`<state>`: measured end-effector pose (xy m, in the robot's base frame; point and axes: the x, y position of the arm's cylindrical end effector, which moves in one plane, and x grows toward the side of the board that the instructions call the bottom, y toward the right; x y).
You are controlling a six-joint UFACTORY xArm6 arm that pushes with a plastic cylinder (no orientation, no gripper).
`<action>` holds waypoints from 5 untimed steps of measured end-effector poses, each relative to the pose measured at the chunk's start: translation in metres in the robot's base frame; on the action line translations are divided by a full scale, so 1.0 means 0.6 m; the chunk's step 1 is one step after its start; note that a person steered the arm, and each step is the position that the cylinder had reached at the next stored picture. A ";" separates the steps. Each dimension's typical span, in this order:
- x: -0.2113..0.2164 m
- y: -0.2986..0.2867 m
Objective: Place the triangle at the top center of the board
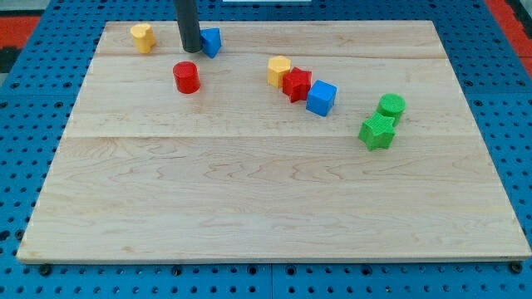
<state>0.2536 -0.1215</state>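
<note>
I see a wooden board (249,191) carrying eight blocks. Far left: a yellow block (142,36), a blue triangle (211,41) and a red cylinder (186,76). At centre, a yellow block (279,71), red star (297,84) and blue cube (321,97) touch in a row. At right, a green cylinder (391,106) touches a green star (376,131).

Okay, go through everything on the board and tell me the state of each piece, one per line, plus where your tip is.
My tip: down on the board, against the blue triangle's left side.
Blue triangle: near the top edge, left of centre.
Yellow block: alone, top left.
Red cylinder: upright, alone.
Yellow hexagon, red star, blue cube: touching in a diagonal row.
Green cylinder, green star: touching, right side.
</note>
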 end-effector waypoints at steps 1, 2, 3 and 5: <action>-0.012 0.054; -0.023 0.058; -0.038 0.020; -0.052 0.165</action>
<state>0.2223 -0.0224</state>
